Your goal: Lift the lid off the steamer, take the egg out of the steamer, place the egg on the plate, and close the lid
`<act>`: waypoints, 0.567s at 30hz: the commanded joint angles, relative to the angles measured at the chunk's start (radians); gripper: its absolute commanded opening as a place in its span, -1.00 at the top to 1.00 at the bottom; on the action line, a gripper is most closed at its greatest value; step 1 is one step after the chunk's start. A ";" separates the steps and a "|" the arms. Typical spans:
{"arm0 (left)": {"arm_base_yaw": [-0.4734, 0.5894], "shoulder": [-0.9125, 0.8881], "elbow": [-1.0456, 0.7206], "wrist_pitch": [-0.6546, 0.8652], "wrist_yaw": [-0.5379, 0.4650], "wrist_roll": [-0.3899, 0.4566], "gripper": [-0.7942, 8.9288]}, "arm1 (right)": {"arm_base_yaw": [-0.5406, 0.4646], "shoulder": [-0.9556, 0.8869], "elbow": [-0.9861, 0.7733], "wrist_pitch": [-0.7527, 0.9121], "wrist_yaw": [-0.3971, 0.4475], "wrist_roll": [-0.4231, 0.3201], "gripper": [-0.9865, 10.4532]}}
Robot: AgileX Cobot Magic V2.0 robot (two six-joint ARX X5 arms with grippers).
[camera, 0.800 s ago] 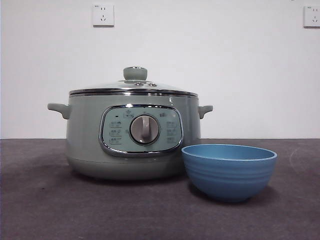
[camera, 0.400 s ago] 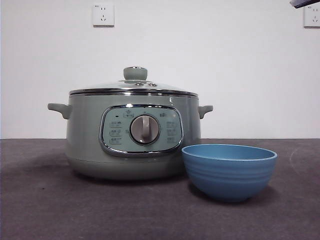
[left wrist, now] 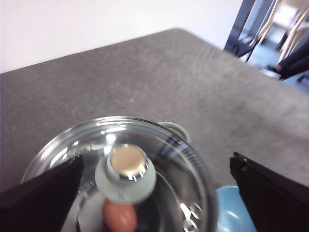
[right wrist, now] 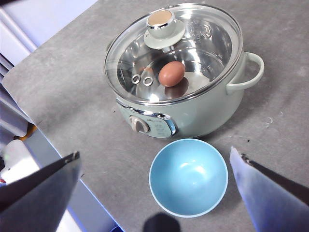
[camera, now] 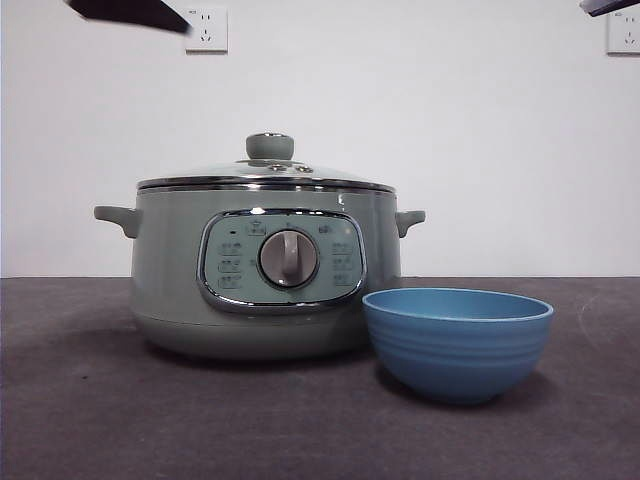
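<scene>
Both grippers hang with fingers spread: left gripper (left wrist: 154, 193) over the lid (left wrist: 145, 140), right gripper (right wrist: 154, 193) high above the plate (right wrist: 188, 176); steamer (camera: 265, 270) closed, desk (camera: 80, 400) around.

Table (camera: 80, 420): dark grey, matte surface.
Wall (camera: 450, 130): plain white.
Sockets: one (camera: 206, 30) upper left, another (camera: 623, 32) upper right.

Steamer (camera: 265, 265) panel markings too small; nothing legible.

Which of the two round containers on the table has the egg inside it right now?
The big pale green steamer: the brown egg shows through its glass lid. The small blue bowl in front is empty.
</scene>
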 commanded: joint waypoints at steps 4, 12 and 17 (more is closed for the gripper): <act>-0.039 0.150 0.030 0.118 -0.068 0.038 -0.32 | 0.002 -0.002 0.003 0.004 0.000 0.004 -0.22; -0.064 0.294 0.030 0.200 -0.108 0.039 -0.32 | 0.002 -0.002 0.003 0.004 0.000 0.004 -0.22; -0.083 0.345 0.030 0.196 -0.153 0.059 -0.32 | 0.002 -0.002 0.003 0.004 0.000 0.004 -0.22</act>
